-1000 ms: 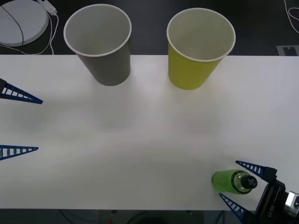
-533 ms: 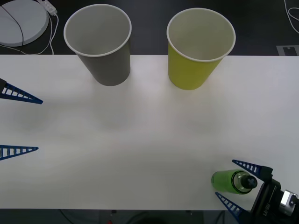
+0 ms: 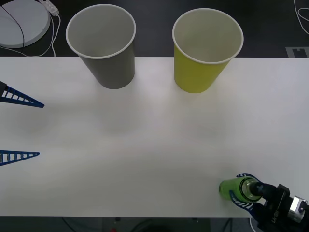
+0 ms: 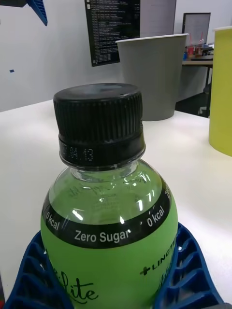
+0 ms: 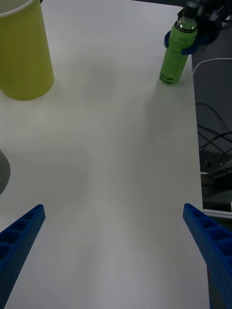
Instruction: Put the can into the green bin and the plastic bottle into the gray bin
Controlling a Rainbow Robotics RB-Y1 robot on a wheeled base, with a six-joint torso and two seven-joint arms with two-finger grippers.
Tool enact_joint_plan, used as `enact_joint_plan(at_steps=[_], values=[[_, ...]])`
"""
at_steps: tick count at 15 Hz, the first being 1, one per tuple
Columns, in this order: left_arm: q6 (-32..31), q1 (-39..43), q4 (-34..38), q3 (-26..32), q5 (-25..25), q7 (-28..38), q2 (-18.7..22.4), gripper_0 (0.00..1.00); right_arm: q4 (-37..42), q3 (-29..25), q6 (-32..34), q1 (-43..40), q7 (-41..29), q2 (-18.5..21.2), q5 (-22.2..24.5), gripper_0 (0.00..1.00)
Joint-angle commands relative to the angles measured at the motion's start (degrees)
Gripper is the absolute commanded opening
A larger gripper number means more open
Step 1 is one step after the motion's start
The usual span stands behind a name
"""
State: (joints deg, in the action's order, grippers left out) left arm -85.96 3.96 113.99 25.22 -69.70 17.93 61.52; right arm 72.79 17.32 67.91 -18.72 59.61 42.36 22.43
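Observation:
The plastic bottle (image 3: 229, 187) stands upright near the table's front right corner, bright green with a black cap. My right gripper (image 3: 243, 188) is shut on the plastic bottle, its blue fingers (image 4: 189, 270) pressed against both sides below the shoulder of the bottle (image 4: 108, 217). From the left wrist, the bottle (image 5: 173, 60) appears with the right gripper (image 5: 186, 41) around its upper part. The gray bin (image 3: 104, 48) stands at the back left, the green bin (image 3: 203, 53) at the back right. My left gripper (image 3: 41, 129) waits open at the table's left edge. The can is out of view.
A white round device (image 3: 21, 21) with a cable lies behind the table at the back left. The white table (image 3: 145, 145) stretches bare between the bins and the bottle. Cables (image 5: 212, 140) lie on the floor past the table's edge.
The right gripper's fingers have come together from either side of the bottle and now clamp it. The bottle, the bins and the left arm have not moved.

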Motion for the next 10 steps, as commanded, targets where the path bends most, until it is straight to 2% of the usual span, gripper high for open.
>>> enact_joint_plan(at_steps=[1,4,10], values=[[0.0,0.0,0.0,0.0,0.0,0.0,0.0,1.0,0.4,-0.1,0.0,0.0,-0.8,0.1,0.0,0.0],[0.0,0.0,0.0,0.0,0.0,0.0,0.0,1.0,2.4,-1.2,-1.2,-0.7,-2.1,0.9,0.1,0.0],[0.0,0.0,0.0,0.0,0.0,0.0,0.0,1.0,19.5,-7.3,-12.7,-8.4,-14.4,3.6,4.3,0.0]])
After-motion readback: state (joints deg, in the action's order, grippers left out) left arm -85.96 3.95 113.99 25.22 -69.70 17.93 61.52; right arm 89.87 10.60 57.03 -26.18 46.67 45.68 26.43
